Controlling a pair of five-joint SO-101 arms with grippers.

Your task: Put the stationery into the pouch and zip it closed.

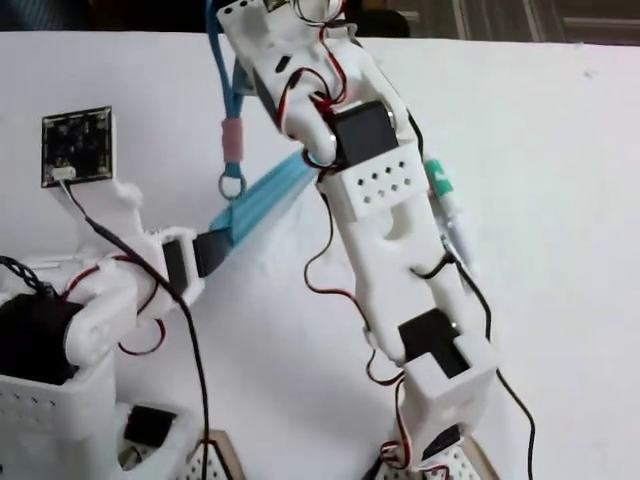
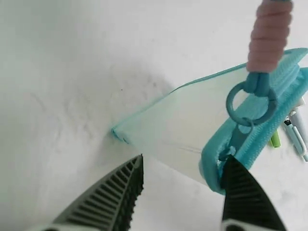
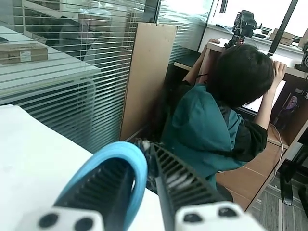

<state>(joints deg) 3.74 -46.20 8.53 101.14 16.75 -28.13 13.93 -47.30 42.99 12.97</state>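
Observation:
The teal pouch [image 1: 268,195] lies on the white table, one end raised. My left gripper [image 1: 205,250] is open at the pouch's [image 2: 178,125] lower end, only its right finger at that end by the zipper. A blue strap [image 1: 216,60] with a pink sleeve [image 1: 232,140] and a ring [image 1: 232,186] runs up from the zipper pull [image 2: 236,139]. My right gripper [image 1: 255,20] is high at the table's far edge, shut on the strap [image 3: 122,156]. Pens [image 1: 447,205] lie on the table beside the right arm; pens [image 2: 294,132] show past the pouch.
The right arm [image 1: 400,260] stretches across the middle of the table from the near edge. The left arm's base [image 1: 50,400] stands at the near left, with its camera board [image 1: 77,147] above. Bare table [image 1: 560,180] lies to the right.

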